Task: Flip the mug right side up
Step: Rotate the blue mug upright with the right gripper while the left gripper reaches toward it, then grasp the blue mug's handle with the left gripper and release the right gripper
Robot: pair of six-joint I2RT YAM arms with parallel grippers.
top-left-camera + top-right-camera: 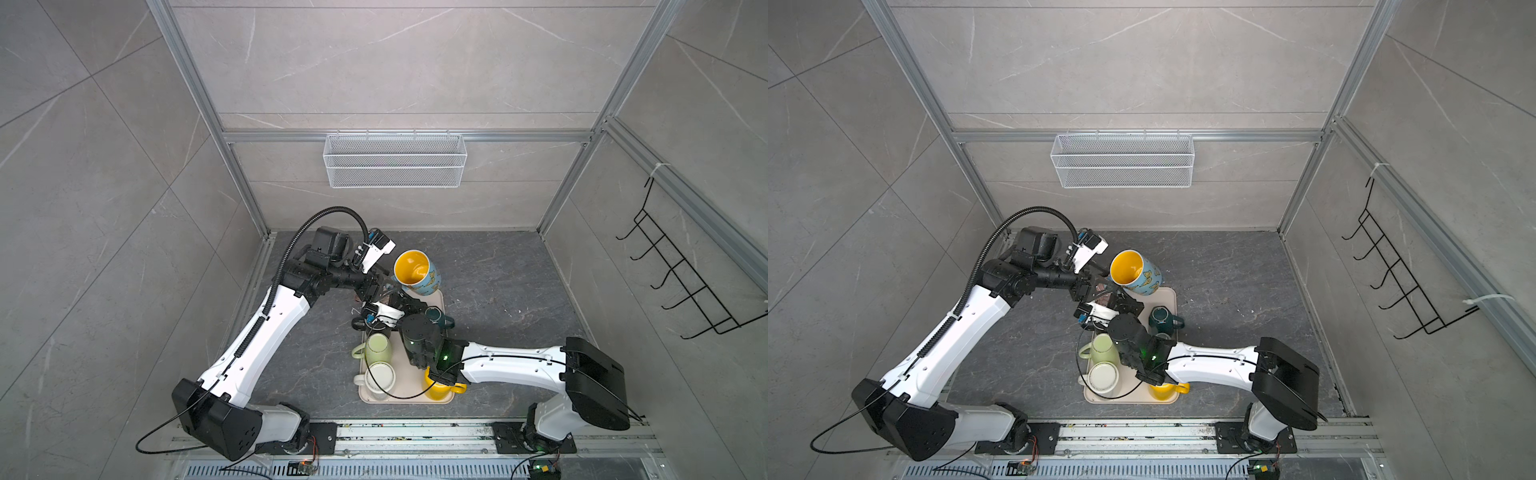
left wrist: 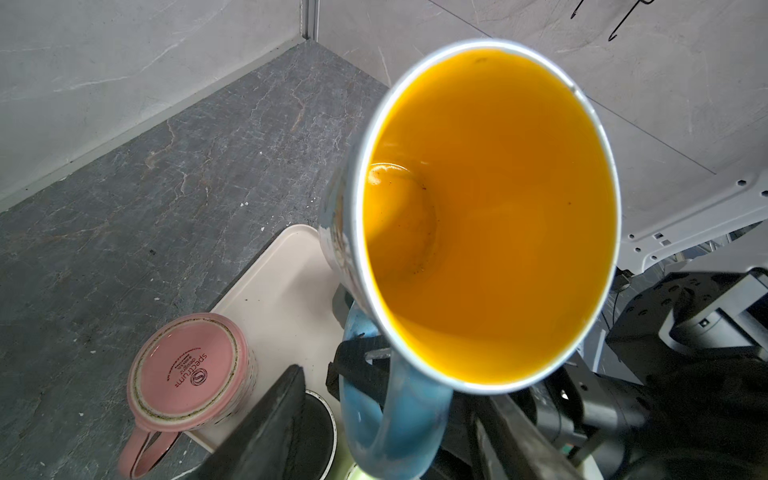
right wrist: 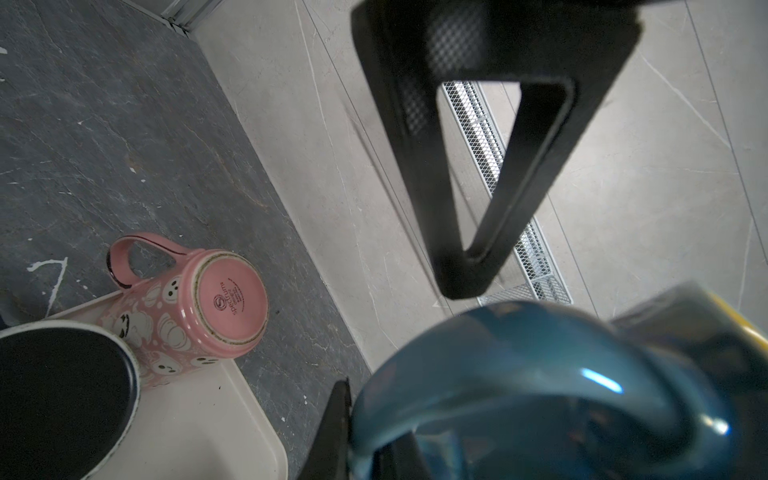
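Mug (image 1: 415, 272) is suspended above the far edge of the tray (image 1: 409, 392). Its long axis is tilted, mouth up and leaning left, handle (image 2: 390, 415) underneath. Right gripper (image 2: 361, 363), reaching over the tray, clamps the handle. Left gripper (image 1: 384, 286), wrist level, has its jaws apart astride the handle.

L claw (image 2: 395, 384) jaws apart, R claw (image 3: 403, 336) clamped.

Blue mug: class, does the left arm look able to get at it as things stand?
Probably yes: the left gripper is open around the blue mug's handle, nothing between; the right gripper holds it up.
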